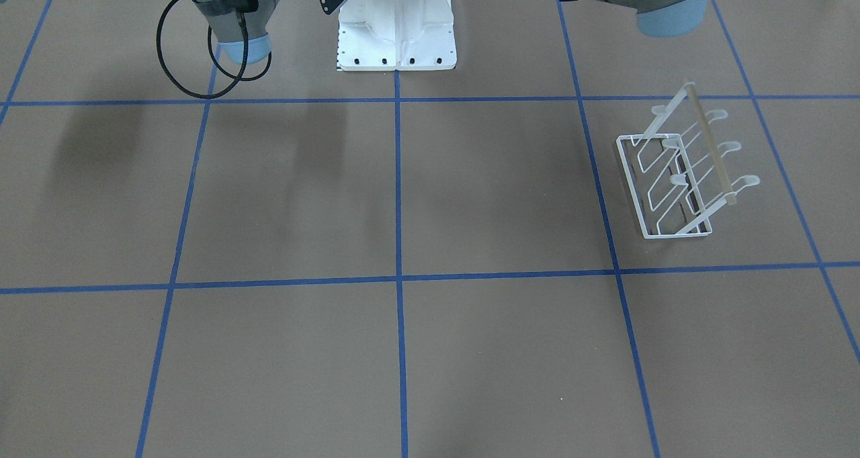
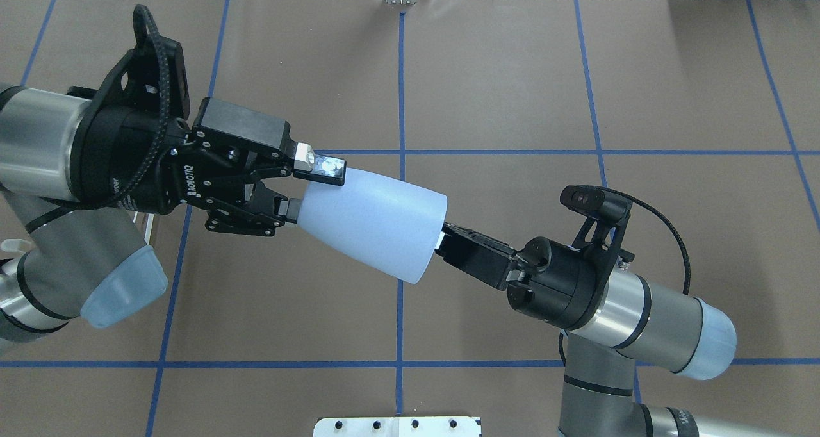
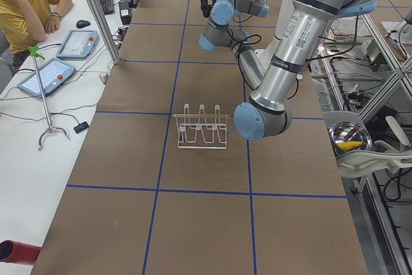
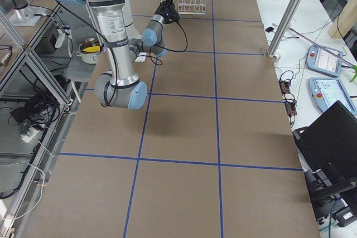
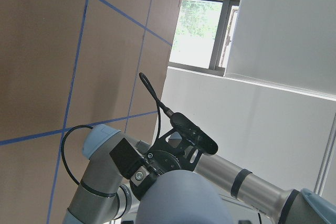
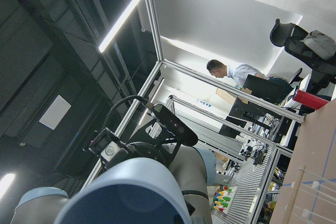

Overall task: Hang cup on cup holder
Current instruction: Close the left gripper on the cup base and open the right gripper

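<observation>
In the overhead view the pale blue cup [image 2: 375, 222] is held in the air between both arms, lying on its side. My right gripper [image 2: 446, 237] is shut on the cup's wide rim. My left gripper [image 2: 306, 188] is closed on the cup's narrow base end. The cup's base fills the bottom of the left wrist view [image 5: 181, 200], and the cup also shows in the right wrist view [image 6: 131, 195]. The white wire cup holder [image 1: 678, 176] stands on the table on my left side, with nothing on its prongs. It also shows in the exterior left view [image 3: 202, 127].
The table is brown with blue tape lines [image 1: 398, 196]. My white base plate [image 1: 396, 35] sits at the robot's edge. An operator [image 3: 29, 4] sits at a side desk with tablets. A metal bowl [image 3: 349, 138] stands off the table.
</observation>
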`<action>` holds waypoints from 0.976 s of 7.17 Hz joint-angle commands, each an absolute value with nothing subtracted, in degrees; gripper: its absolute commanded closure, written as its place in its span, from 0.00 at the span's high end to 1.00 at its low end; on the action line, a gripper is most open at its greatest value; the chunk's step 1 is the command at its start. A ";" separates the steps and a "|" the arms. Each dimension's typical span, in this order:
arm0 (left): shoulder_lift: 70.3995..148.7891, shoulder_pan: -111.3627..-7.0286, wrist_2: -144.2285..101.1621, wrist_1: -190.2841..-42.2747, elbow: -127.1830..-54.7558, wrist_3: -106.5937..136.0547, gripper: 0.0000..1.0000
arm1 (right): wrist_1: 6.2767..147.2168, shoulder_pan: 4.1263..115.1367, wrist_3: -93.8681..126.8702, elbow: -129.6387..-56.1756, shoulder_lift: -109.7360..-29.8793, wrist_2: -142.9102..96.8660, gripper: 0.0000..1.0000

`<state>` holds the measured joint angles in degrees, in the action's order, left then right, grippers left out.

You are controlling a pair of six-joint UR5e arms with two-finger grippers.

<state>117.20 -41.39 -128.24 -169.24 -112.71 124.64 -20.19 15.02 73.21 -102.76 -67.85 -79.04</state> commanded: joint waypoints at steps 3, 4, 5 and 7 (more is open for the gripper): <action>117.25 -41.57 -126.49 -169.54 -112.50 124.54 0.00 | -20.30 15.38 74.53 -106.43 -70.82 -78.66 1.00; 117.25 -41.83 -125.69 -169.54 -112.59 124.54 0.00 | -20.30 15.64 75.05 -107.22 -72.75 -78.84 1.00; 117.25 -42.36 -125.25 -169.54 -112.59 124.63 0.00 | -20.30 16.25 75.75 -107.40 -75.91 -78.92 1.00; 117.16 -44.81 -125.24 -169.45 -112.59 124.72 0.00 | -19.60 22.46 79.68 -107.23 -83.72 -83.46 1.00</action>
<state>117.23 -43.33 -125.33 -169.48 -112.58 124.68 -20.02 18.62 76.97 -107.30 -79.11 -80.51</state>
